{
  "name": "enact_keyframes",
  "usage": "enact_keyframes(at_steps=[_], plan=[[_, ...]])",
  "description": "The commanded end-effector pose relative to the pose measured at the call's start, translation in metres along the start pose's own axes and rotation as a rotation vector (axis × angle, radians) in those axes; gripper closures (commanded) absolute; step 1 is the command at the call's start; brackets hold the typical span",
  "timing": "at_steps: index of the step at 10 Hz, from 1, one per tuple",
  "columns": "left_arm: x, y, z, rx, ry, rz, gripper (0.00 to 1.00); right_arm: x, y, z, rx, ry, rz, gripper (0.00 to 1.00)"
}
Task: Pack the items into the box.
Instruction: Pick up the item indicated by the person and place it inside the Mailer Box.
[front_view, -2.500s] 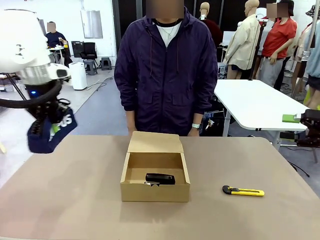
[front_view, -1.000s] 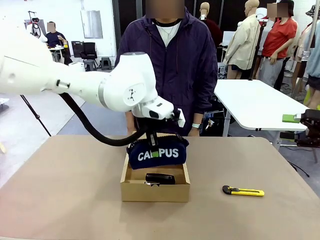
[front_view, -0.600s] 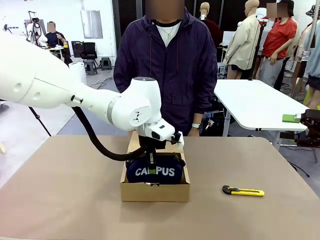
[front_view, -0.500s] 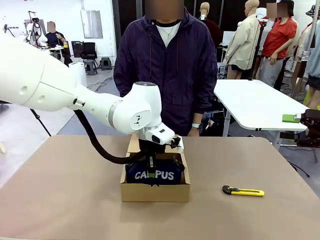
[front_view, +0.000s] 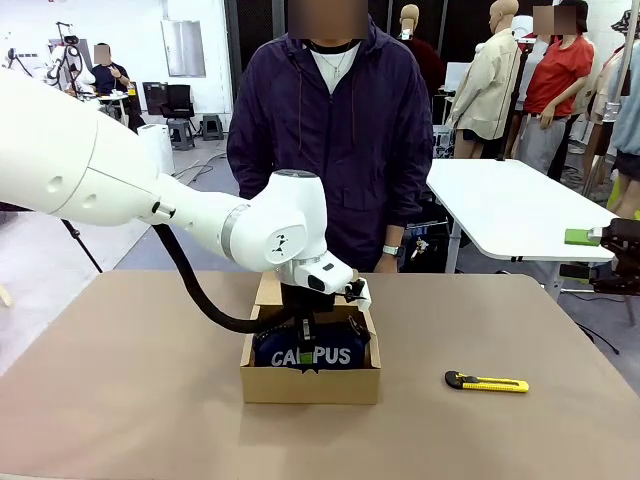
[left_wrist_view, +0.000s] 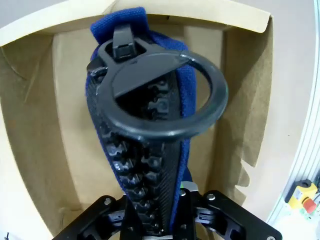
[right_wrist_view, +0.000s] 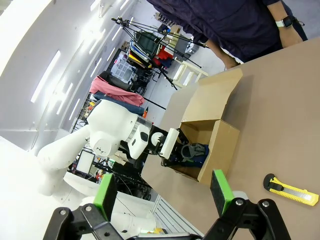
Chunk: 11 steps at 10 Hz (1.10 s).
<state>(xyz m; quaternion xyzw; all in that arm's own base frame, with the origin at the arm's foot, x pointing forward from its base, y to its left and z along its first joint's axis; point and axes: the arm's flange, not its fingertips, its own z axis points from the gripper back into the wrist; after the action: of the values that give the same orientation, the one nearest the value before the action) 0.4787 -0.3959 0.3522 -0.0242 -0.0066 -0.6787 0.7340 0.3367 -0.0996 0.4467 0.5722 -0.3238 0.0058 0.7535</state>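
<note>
left gripper (front_view: 306, 350) opening to release navy pencil case (front_view: 340, 353), "ca-pus" readable, inside cardboard box (front_view: 310, 386) | right gripper (right_wrist_view: 164, 192) wide open, empty | yellow utility knife (front_view: 487, 382) on table (front_view: 140, 400)

The right gripper (right_wrist_view: 165, 192) hangs above the bench (right_wrist_view: 260, 120), its green-padded fingers (right_wrist_view: 107, 192) wide apart with nothing between them. Farther off, the cardboard box (right_wrist_view: 220, 142) stands with its lid flap up. The white left arm (right_wrist_view: 107, 137) reaches into it, the left gripper (right_wrist_view: 176, 152) at the navy pencil case (right_wrist_view: 196, 159). The yellow-and-black utility knife (right_wrist_view: 292, 192) lies on the bench, well apart from the box. A person (right_wrist_view: 235, 25) in a dark jacket stands behind.
</note>
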Motion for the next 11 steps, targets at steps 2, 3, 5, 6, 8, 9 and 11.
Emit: enact_keyframes(at_steps=[2, 3, 5, 6, 8, 9, 11], plan=[[-0.003, 0.0, -0.002, -0.038, -0.006, 0.021, 0.0, 0.004, 0.004, -0.001, 0.018, -0.022, -0.021, 0.0], [-0.003, -0.002, 0.001, -0.035, -0.016, 0.021, 0.0, 0.004, 0.004, -0.001, 0.018, -0.022, -0.021, 0.0], [-0.007, -0.003, 0.013, -0.025, -0.041, 0.013, 0.0, 0.004, 0.004, -0.001, 0.018, -0.022, -0.021, 0.0], [-0.01, -0.004, 0.023, -0.021, -0.065, 0.02, 0.0, 0.004, 0.004, -0.001, 0.018, -0.022, -0.021, 0.0], [-0.021, -0.007, 0.052, -0.056, -0.119, 0.03, 0.0, 0.004, 0.004, -0.001, 0.018, -0.022, -0.021, 0.0], [-0.029, -0.009, 0.071, -0.064, -0.16, 0.043, 0.0, 0.004, 0.004, -0.001, 0.018, -0.022, -0.021, 0.0], [-0.06, -0.006, 0.129, -0.049, -0.296, 0.167, 0.0, 0.004, 0.004, -0.001, 0.018, -0.022, -0.021, 0.0]])
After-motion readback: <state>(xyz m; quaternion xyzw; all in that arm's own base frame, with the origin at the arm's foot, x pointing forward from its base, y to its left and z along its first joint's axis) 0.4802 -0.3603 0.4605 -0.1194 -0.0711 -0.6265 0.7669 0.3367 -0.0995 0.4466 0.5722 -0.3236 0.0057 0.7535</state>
